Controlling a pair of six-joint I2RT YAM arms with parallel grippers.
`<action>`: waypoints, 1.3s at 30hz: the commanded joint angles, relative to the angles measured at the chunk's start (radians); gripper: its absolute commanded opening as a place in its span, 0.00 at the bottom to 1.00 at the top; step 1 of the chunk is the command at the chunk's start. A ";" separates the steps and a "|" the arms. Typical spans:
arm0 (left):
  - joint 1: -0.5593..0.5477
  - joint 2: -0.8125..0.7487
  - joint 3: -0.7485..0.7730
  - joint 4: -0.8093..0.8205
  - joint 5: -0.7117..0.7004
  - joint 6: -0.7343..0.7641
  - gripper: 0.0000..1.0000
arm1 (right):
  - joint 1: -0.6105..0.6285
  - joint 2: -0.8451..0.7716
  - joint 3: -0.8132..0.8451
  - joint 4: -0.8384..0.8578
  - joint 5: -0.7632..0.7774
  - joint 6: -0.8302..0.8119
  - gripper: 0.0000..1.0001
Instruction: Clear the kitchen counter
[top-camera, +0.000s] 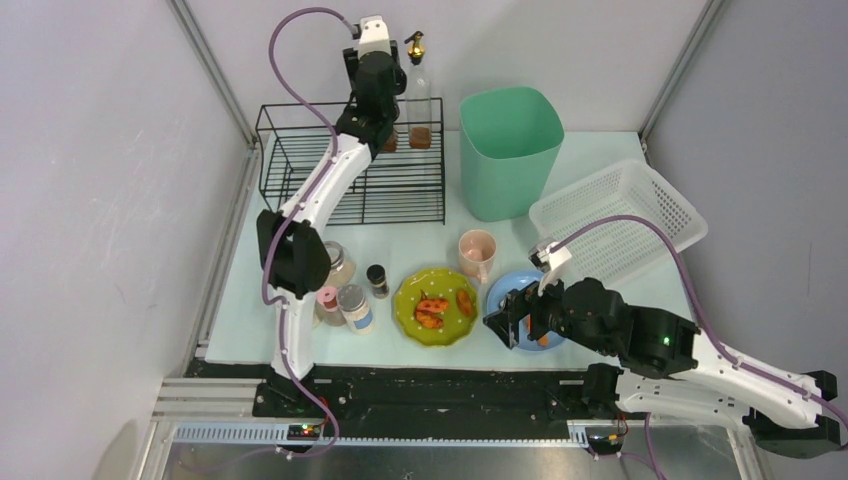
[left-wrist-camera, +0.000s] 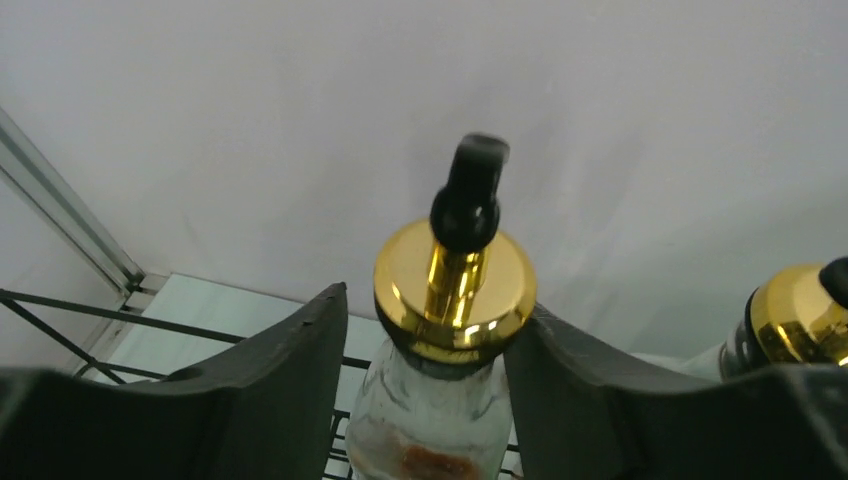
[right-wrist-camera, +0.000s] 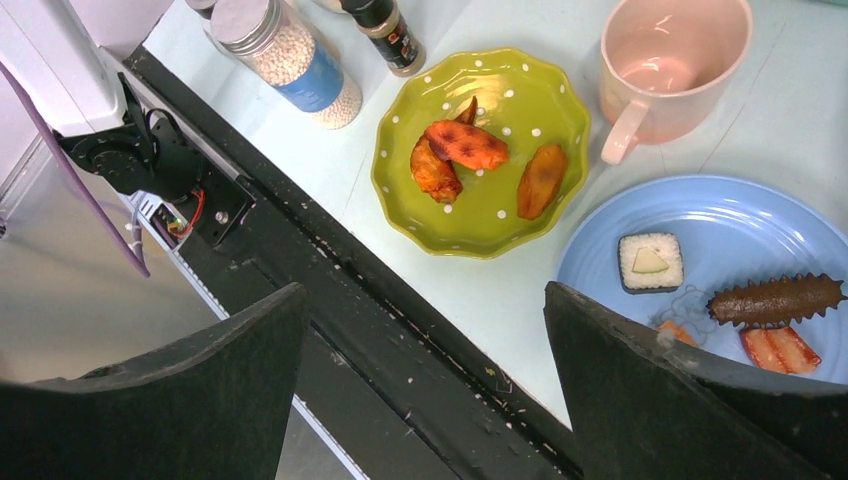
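The pale mint kitchen counter (top-camera: 245, 305) holds a green dotted plate (top-camera: 408, 292) with fried pieces, a blue plate (top-camera: 512, 284) with sushi, a pink mug (top-camera: 477, 250), a dark spice bottle (top-camera: 377, 280) and three jars (top-camera: 355, 308). My left gripper (top-camera: 387, 128) is at the back right of the black wire rack (top-camera: 300, 160). Its fingers flank a gold-capped glass bottle (left-wrist-camera: 440, 420) with a small gap on the left; it is open (left-wrist-camera: 430, 310). My right gripper (top-camera: 505, 325) is open and empty (right-wrist-camera: 425, 300) over the left edge of the blue plate (right-wrist-camera: 720, 215).
A second gold-capped bottle (top-camera: 418, 100) stands in the rack right of the first. A tall green bin (top-camera: 510, 150) stands at the back, and a white plastic basket (top-camera: 620, 220) lies tilted at the right. A black frame rail (right-wrist-camera: 400, 350) runs along the counter's front.
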 joint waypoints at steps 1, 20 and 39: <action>-0.006 -0.096 -0.031 0.012 -0.017 0.016 0.64 | 0.009 0.001 -0.004 0.002 0.022 0.007 0.92; -0.104 -0.590 -0.432 -0.117 -0.081 -0.179 1.00 | 0.012 -0.002 -0.003 -0.031 0.021 0.045 0.93; -0.289 -1.133 -1.024 -0.398 -0.046 -0.412 1.00 | 0.006 0.103 0.116 -0.153 0.016 0.065 0.94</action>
